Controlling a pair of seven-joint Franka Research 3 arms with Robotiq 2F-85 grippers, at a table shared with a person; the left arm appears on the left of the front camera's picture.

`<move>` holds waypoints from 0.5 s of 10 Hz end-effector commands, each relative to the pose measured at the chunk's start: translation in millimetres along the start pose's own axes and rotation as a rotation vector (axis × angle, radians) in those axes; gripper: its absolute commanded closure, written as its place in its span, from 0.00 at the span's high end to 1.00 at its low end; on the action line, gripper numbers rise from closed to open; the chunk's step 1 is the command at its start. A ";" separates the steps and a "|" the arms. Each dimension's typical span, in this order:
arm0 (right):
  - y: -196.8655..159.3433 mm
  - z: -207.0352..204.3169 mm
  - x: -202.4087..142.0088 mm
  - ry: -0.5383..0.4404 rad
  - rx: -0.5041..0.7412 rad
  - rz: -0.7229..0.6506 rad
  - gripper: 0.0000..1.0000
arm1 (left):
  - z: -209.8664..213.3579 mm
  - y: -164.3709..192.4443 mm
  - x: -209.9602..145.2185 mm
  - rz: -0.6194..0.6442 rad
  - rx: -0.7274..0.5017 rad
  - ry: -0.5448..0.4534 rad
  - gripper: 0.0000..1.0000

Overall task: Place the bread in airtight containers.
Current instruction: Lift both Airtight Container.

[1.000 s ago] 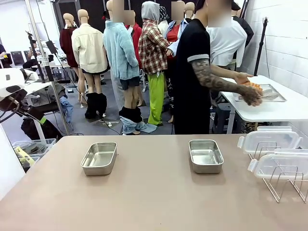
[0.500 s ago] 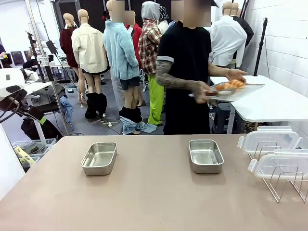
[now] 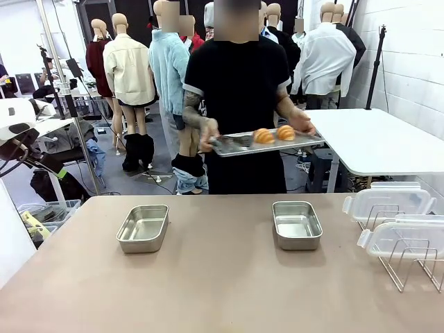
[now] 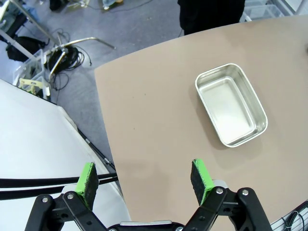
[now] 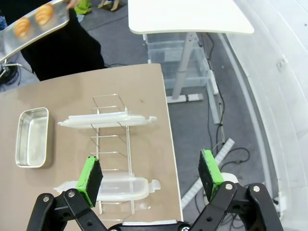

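The left end effector [image 4: 144,176] is held above the desk's [image 3: 208,291] left edge, fingers spread apart, nothing between them. The right end effector [image 5: 149,171] is likewise spread and bare, above the desk's right edge, over the wire rack [image 3: 411,269] where two clear lids [image 3: 388,203] are propped. The left tin [image 3: 143,227] and the right tin [image 3: 297,224] are set empty on the desk, well apart. Beyond the desk's far edge, two croissants [image 3: 263,136] are carried on a steel tray [image 3: 232,144] by a person.
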State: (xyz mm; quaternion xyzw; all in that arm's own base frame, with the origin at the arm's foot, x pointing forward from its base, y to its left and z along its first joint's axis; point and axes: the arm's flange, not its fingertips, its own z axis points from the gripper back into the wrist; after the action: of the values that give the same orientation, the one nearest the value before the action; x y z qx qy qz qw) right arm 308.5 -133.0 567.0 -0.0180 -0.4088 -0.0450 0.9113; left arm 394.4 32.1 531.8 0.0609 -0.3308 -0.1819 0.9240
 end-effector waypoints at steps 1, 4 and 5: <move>0.8 -0.3 0.1 0.001 0.003 -0.018 1.00 | 0.7 1.2 -1.0 -0.004 0.005 -0.003 1.00; 0.8 -0.3 0.1 0.001 0.003 -0.018 1.00 | 0.7 1.2 -1.0 -0.004 0.005 -0.003 1.00; 0.8 -0.3 0.1 0.001 0.003 -0.018 1.00 | 0.7 1.2 -1.0 -0.004 0.005 -0.003 1.00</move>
State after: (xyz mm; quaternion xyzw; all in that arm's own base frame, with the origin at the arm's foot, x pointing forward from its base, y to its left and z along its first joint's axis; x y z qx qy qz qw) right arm 308.5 -133.0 567.0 -0.0180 -0.4088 -0.0450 0.9113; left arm 394.4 32.1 531.8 0.0609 -0.3308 -0.1819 0.9240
